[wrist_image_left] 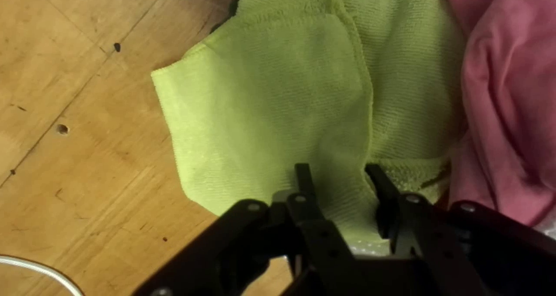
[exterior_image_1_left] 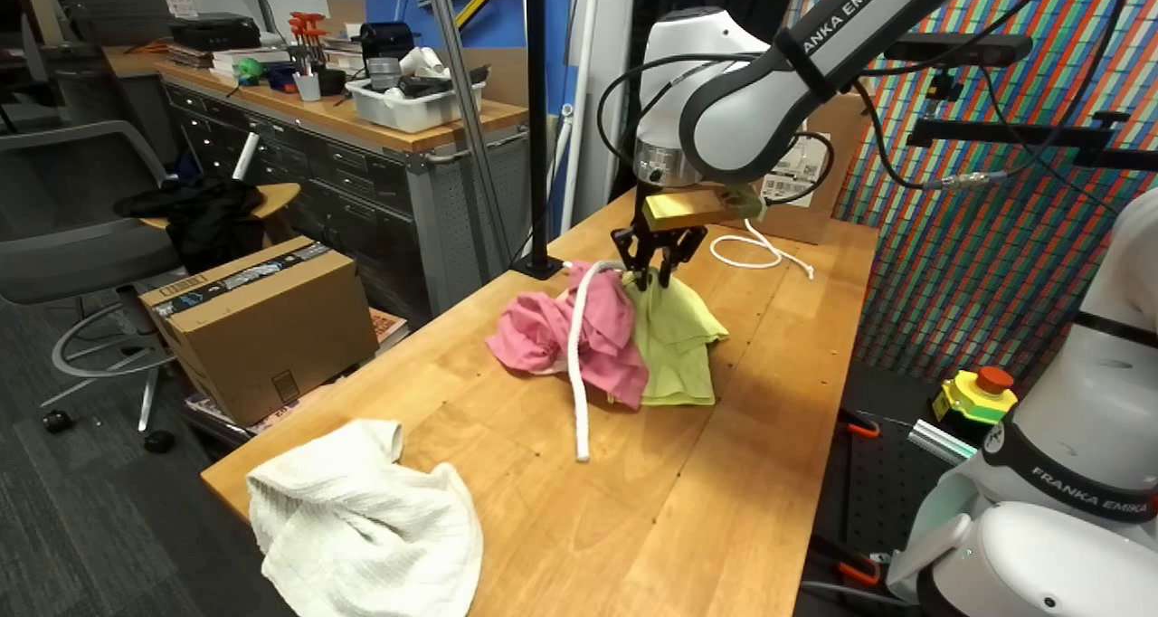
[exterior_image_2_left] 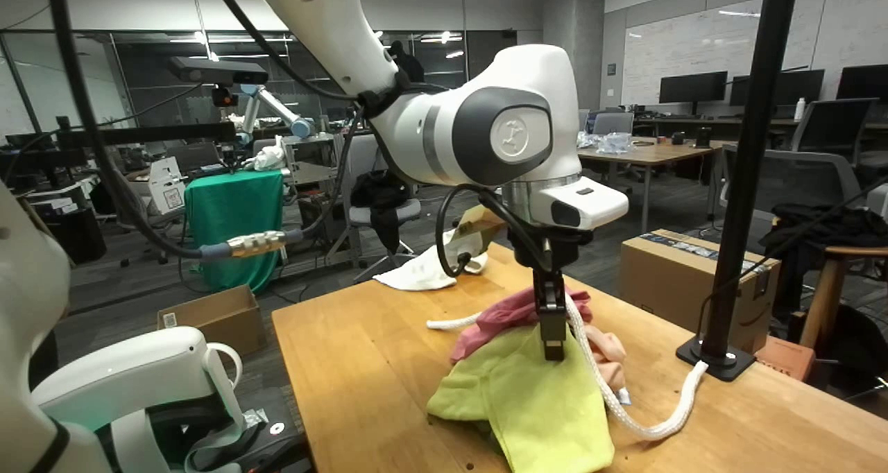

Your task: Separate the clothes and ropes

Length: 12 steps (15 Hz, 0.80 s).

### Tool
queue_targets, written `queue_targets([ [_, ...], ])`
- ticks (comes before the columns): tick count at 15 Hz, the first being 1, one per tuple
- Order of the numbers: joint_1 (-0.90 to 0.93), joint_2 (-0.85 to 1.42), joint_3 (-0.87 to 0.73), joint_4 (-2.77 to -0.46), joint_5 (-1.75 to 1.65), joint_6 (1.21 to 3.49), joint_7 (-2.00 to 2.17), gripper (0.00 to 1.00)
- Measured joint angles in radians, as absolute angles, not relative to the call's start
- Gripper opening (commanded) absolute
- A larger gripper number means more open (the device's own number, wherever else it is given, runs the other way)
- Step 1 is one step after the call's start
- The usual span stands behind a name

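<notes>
The yellow-green cloth (exterior_image_1_left: pixel 674 364) lies beside the crumpled pink cloth (exterior_image_1_left: pixel 534 327) on the table. Pointing down, my gripper (wrist_image_left: pixel 338 169) has its fingers apart against the yellow-green cloth, which bulges up a little between them; a gap still shows. A thick white rope (exterior_image_1_left: pixel 579 373) runs across the pink cloth, and its far part (exterior_image_2_left: pixel 652 431) curves over the table in an exterior view. Behind the gripper, a second white rope (exterior_image_1_left: pixel 751 262) forms a loop. A peach cloth (exterior_image_2_left: pixel 607 355) peeks out under the first rope. The white cloth (exterior_image_1_left: pixel 371 517) hangs partly over the table's end.
A black pole (exterior_image_1_left: pixel 537 128) with its base stands on the table edge beside the cloth pile. A cardboard box (exterior_image_1_left: pixel 796 183) is at the table's far end. On the floor side sits another cardboard box (exterior_image_1_left: pixel 262 327).
</notes>
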<state>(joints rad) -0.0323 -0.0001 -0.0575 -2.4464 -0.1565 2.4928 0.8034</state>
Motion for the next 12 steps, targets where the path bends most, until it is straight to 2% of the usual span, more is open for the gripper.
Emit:
queue_targets([
  [3,-0.033,-0.003,-0.058,-2.454,-0.156,2.507,0.802,0.02],
  [6,-0.034,-0.018,-0.058,-2.466,-0.156,2.524,0.801,0.07],
  [12,-0.06,-0.159,-0.059,-2.471,-0.168,2.535,0.788,0.07],
])
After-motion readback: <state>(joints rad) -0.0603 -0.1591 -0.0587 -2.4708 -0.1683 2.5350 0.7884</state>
